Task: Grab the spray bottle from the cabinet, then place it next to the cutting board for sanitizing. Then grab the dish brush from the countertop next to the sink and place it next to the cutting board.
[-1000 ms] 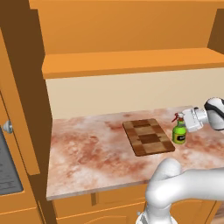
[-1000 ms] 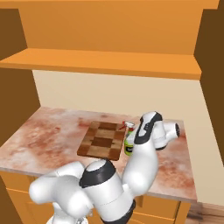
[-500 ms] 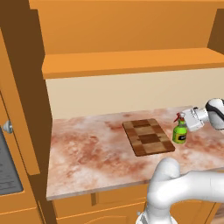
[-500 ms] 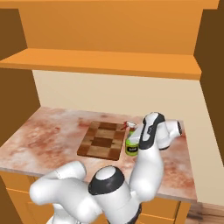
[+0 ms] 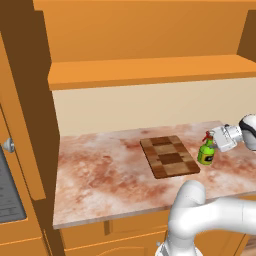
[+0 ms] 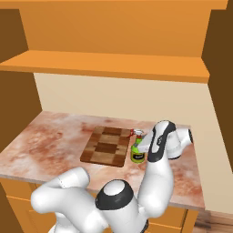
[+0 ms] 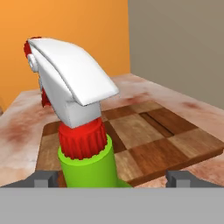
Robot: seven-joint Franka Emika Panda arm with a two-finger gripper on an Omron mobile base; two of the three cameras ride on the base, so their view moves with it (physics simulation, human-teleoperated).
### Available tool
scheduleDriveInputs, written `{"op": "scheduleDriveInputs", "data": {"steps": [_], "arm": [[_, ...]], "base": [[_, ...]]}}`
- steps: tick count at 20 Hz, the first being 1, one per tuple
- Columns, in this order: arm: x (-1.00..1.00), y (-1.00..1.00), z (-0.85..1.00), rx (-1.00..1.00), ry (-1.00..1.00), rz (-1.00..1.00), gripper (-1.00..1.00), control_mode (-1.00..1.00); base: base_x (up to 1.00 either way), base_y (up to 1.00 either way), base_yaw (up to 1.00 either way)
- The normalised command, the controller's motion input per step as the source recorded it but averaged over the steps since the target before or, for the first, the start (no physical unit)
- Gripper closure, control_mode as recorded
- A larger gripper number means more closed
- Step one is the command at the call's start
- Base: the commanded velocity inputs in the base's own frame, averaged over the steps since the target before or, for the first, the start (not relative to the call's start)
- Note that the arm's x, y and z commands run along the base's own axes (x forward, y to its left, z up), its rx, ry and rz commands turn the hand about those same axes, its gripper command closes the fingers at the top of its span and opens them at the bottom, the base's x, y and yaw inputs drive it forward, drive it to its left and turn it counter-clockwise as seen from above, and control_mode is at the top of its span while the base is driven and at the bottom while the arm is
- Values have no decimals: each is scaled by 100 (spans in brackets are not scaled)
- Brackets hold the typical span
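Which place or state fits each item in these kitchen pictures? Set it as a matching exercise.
Items:
1. green spray bottle with white trigger head
2. checkered wooden cutting board
3. two-finger gripper
4. mottled reddish marble countertop

Descriptions:
A. open, fingers either side of the bottle
B. lies flat
C. stands upright beside the board
D. carries board and bottle

Pairs: 1-C, 2-B, 3-A, 4-D

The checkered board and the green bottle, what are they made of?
The rectangular checkered cutting board looks like wood: light and dark brown squares, matte. The small green spray bottle with the white trigger head looks like smooth plastic, probably, from its flat bright colours.
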Motion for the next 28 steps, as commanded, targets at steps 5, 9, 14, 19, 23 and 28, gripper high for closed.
{"op": "scheduleDriveInputs", "data": {"steps": [5,9,14,19,23,28], "arm": [[0,-14,0,0,0,0,-100,-100],[-29,-22,0,0,-4,-5,-100,-100],[-75,-12,11,0,-12,-9,-100,-100],[-87,50,11,4,-2,-5,-100,-100],[-54,78,37,1,1,-9,-100,-100],[-57,39,71,-5,7,-16,-100,-100]], "base": [[0,0,0],[0,0,0],[0,0,0],[0,0,0],[0,0,0],[0,0,0]]}}
